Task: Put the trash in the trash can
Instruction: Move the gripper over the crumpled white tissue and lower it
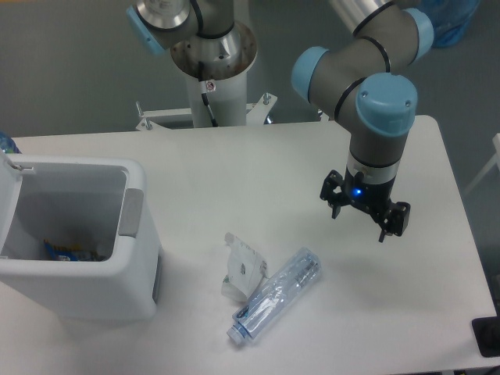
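Two trash pieces, wrapper (242, 267) and bottle (276, 295), are lying touching at 3 o'clock of the can (133, 258). Gripper (364, 213) is being held wide, empty. Wrapper risks being dragged during bottle pickup.

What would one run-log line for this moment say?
gripper: open, above table, holding nothing | wrapper, bottle: on table, touching | trash can: lid open
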### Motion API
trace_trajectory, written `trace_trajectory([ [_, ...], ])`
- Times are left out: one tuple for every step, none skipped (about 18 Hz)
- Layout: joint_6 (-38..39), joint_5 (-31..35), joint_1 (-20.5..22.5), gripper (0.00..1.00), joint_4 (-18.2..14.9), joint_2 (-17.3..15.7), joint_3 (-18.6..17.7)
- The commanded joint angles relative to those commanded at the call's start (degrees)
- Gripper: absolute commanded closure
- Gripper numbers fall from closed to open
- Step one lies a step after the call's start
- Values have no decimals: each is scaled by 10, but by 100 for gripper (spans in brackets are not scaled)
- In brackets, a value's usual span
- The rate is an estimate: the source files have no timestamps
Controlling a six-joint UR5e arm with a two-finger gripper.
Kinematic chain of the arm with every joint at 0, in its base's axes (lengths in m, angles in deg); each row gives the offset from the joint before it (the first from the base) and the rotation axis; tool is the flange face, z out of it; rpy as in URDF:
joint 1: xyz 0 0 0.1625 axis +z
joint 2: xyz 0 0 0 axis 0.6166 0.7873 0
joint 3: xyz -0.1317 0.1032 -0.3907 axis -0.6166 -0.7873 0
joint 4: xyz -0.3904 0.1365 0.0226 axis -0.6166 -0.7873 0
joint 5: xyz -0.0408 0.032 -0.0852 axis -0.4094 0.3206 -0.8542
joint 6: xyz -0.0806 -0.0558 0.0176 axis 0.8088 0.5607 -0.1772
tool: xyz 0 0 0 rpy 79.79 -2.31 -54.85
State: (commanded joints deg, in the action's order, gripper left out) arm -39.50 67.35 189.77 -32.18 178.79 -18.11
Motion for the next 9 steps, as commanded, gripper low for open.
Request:
trace_trajectory([
  [0, 0, -4, 0, 0, 1, 0],
  [0, 0, -6, 0, 0, 1, 0],
  [1, 0, -6, 0, 0, 1, 0],
  [2, -2, -6, 0, -1, 1, 0],
  [2, -3, -6, 0, -1, 1, -1],
  [3, -5, -7, 0, -3, 0, -3],
  [10, -7, -9, 0, -3, -1, -8],
  [25, -7, -17, 0, -1, -2, -13],
  [48, -7, -25, 0, 5, -3, -19],
])
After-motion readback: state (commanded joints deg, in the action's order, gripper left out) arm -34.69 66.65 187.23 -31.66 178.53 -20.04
